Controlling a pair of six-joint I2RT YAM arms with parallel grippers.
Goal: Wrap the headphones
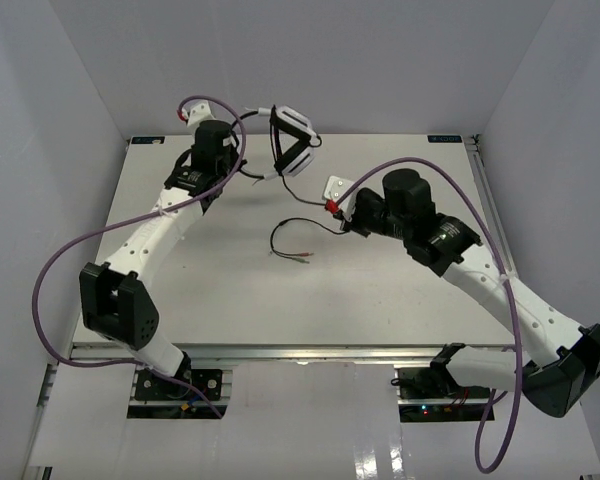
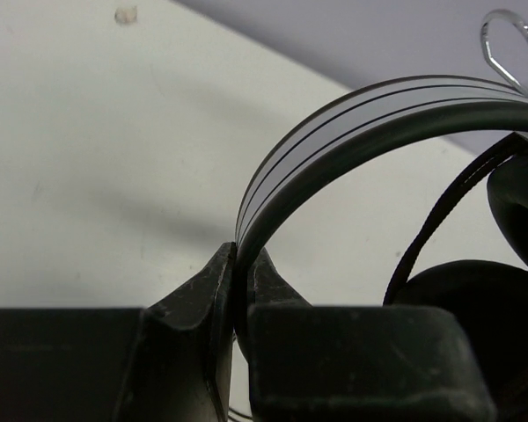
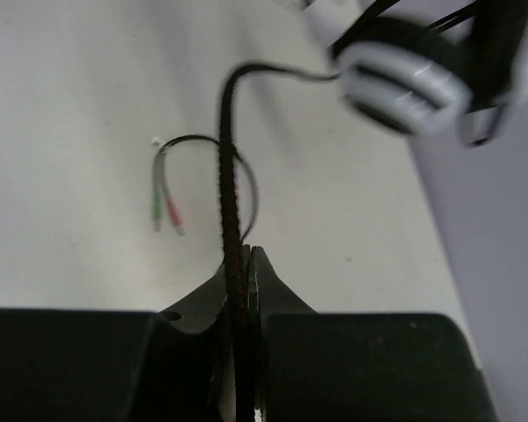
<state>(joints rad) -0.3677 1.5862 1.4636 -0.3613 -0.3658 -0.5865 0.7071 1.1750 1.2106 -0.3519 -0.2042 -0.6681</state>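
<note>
The headphones (image 1: 292, 142) are held near the far edge of the table (image 1: 380, 300), with the left gripper (image 2: 243, 264) clamped on the headband (image 2: 352, 123). The right gripper (image 3: 243, 264) is clamped on the thin black cable (image 3: 229, 176), whose plug end (image 1: 298, 258) is laid on the table.

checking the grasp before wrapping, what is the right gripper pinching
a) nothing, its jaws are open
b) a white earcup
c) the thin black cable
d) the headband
c: in the right wrist view the right gripper has its jaws closed on the thin black cable, which runs up from the fingers toward the headphones.
</note>
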